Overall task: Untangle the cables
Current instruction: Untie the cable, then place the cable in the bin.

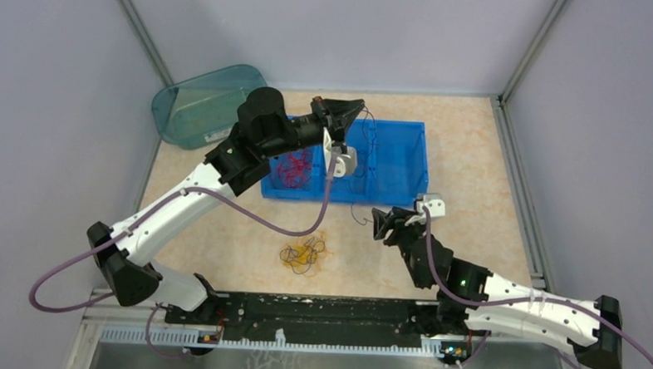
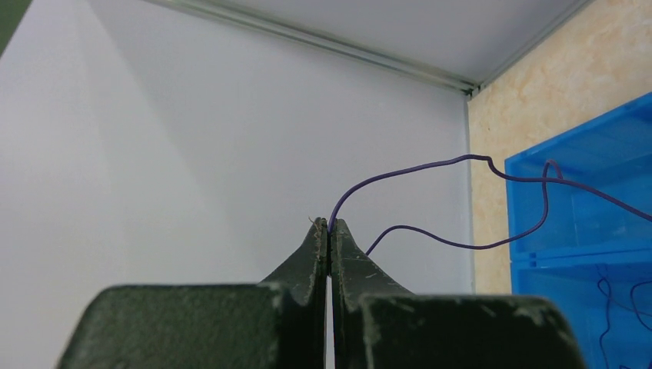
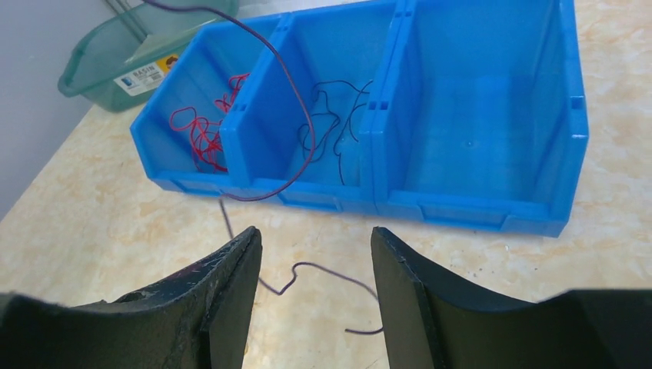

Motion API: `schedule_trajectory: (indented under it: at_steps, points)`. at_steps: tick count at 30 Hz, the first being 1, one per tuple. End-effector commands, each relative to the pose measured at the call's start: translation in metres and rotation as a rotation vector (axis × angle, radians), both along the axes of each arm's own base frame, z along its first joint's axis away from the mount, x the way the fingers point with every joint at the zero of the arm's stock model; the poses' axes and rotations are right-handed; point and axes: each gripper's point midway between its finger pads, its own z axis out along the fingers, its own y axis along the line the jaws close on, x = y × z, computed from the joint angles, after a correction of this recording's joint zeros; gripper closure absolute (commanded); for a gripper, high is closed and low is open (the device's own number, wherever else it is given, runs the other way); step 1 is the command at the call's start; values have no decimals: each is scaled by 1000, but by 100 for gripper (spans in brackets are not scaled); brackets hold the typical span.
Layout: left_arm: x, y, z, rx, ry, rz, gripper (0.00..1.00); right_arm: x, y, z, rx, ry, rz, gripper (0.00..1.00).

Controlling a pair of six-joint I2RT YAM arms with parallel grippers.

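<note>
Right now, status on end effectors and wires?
Left end effector shut on purple wire, held above blue bin. Right end effector open, wire's loose end ahead. Yellow tangle lying apart.

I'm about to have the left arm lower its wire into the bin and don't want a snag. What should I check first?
1. Grip: left gripper has its jaws shut on the thin dark purple wire: ok.
2. Spare arm: right gripper is open, holding nothing: ok.
3. Tail lifted off the beige tabletop: ok, its end hangs in the air by the right gripper.
4. Target: middle compartment of the blue plastic bin already holds dark wires: ok.
5. Held wire free of those dark wires: cannot tell.
6. The yellow-orange wire pile lies apart from the held wire: ok.
</note>
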Motion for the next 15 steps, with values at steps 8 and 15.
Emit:
schedule_trajectory:
  at_steps: [8, 15]
  points:
    - [53, 1, -7, -39, -16, 138, 100, -2, -18, 27, 100, -38, -47, 46]
    - [83, 13, -12, -34, -44, 215, 100, -1, -17, 26, 100, -42, -53, 47]
